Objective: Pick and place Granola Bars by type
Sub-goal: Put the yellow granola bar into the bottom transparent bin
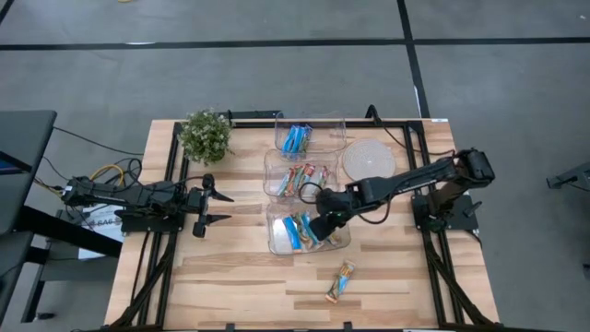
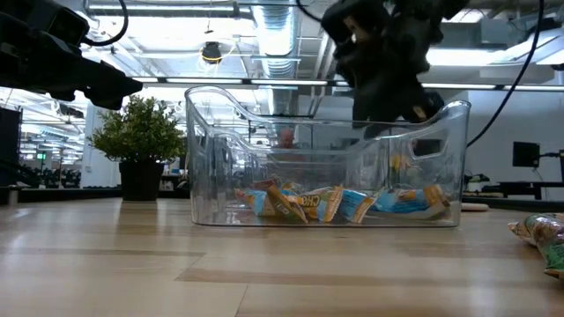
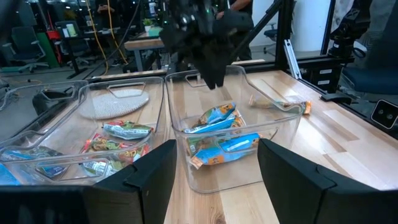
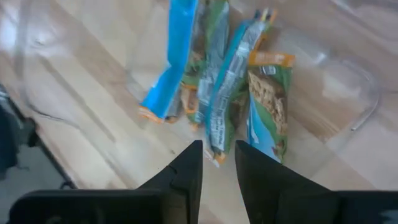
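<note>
Release step over near tub (image 1: 277, 242): right pincer (image 4: 217, 163) hangs above bars (image 4: 214, 93) lying inside, fingers slightly parted, nothing held. Best lift straight up, clearing tub wall. One bar (image 1: 339, 282) remains loose on counter (image 1: 230, 286). Left pincer (image 1: 219, 208) waits spread wide, well apart. Plant (image 1: 205, 135) clear.

Granola Bars (image 2: 339, 203) lie inside clear tub (image 2: 220, 158).

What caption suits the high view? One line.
Right tool above nearest tub of granola bars; one bar lies loose on table.
</note>
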Motion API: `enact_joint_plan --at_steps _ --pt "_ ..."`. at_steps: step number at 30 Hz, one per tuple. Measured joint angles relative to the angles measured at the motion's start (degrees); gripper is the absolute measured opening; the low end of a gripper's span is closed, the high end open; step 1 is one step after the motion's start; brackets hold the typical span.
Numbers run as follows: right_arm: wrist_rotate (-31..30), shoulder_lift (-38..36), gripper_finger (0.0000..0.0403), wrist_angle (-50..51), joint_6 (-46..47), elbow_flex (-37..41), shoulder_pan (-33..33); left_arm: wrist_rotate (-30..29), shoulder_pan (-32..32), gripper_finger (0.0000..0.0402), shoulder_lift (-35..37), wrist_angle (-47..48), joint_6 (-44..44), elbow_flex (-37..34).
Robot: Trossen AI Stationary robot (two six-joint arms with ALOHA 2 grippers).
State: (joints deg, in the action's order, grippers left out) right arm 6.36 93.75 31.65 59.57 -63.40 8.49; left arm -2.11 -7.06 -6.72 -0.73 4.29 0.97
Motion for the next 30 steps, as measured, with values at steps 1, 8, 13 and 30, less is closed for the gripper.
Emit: enact_joint_plan --at_steps 1,8,13,30 --pt "-0.36 -0.78 0.0087 0.1 0.31 0.0 0.0 0.02 -0.01 0.0219 -0.02 0.0 0.01 0.01" --pt "-0.48 -7.42 0.0087 -0.44 4.16 0.0 1.2 0.0 0.01 0.0219 0.0 0.0 0.0 0.01" --pt "-0.33 -12.61 0.0087 -3.5 8.08 -0.02 4.36 0.0 -0.01 0.0219 0.0 0.0 0.0 0.0" --pt "-0.74 -11.71 0.0087 -11.49 36.73 -0.18 24.52 0.01 0.0 0.0219 0.0 0.0 0.0 0.0"
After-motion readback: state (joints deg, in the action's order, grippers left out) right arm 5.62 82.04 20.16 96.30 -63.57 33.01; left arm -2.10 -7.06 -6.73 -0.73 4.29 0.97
